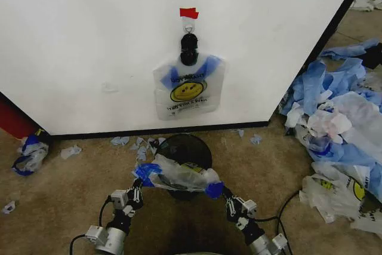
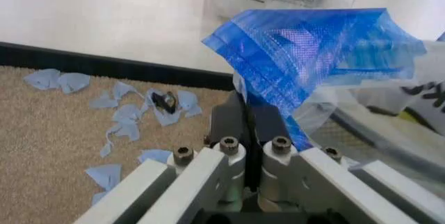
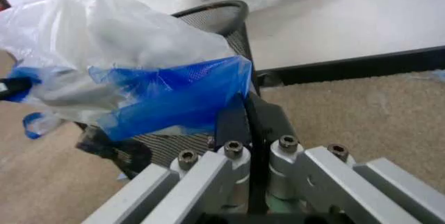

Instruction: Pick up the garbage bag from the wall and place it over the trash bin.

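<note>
- Head view: the left tool and the right tool hold a garbage bag stretched between them, each clamped on a blue handle at its own end; the bag hangs just ahead of both tools and over the near rim of the trash bin, which stands on the carpet between the tools and the wall; a second bag of the same print hangs from the black clip under the red tape, well beyond the tools; a heap of blue and white plastic sheets lies off to the right tool's outer side.
- Left wrist view: the left tool's fingers are pressed together on the blue handle, which fans out just past the fingertips; torn blue scraps litter the carpet beyond.
- Right wrist view: the right tool's fingers are closed on the other blue handle; the mesh bin sits directly past them, under the white film.
- Judgement: picking up looks done; what is left is opening the bag's mouth and lowering it around the rim, since it seems to lie on top as a bunched strip, not yet fitted.
</note>
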Motion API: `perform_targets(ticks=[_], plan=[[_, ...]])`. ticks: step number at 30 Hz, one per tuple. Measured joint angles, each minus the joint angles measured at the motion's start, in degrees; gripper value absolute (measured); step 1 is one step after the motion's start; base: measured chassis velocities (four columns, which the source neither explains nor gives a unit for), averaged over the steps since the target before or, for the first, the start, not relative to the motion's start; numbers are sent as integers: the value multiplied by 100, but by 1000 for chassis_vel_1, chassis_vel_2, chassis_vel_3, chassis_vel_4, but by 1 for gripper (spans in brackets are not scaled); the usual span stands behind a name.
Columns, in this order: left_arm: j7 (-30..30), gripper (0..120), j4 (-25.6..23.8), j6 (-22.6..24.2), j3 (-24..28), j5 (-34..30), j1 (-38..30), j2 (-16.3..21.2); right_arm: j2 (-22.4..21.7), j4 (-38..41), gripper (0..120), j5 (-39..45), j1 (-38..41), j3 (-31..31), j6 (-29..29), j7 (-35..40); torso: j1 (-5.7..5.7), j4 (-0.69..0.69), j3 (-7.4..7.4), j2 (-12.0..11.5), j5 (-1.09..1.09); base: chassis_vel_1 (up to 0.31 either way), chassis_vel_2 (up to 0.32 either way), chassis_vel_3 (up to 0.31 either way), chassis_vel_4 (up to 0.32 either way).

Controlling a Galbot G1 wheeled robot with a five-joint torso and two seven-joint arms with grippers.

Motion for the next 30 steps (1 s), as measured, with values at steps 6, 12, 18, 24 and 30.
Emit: perform_targets(ticks=[6, 12, 18, 24, 30], plan=[[-19, 0, 23, 10, 24, -39, -69, 49, 30, -30, 0, 29, 34, 61, -2, 21, 0, 0, 0, 0, 0, 0, 0, 0, 0], [-23, 0, 78, 34, 42, -77, -155, 155, 33, -49, 0, 35, 72, 102, -6, 48, 0, 0, 0, 0, 0, 0, 0, 0, 0], [-28, 0, 159, 51, 51, -137, -231, 238, 39, -83, 0, 33, 101, 118, -31, 123, 0, 0, 0, 0, 0, 0, 0, 0, 0], [-44, 0, 125, 51, 63, -147, -154, 263, 47, -78, 0, 30, 89, 119, -44, 158, 0, 0, 0, 0, 0, 0, 0, 0, 0], [-41, 0, 203, 24, 88, -104, -157, 261, 51, -103, 0, 19, 96, 123, -44, 165, 0, 0, 0, 0, 0, 0, 0, 0, 0]])
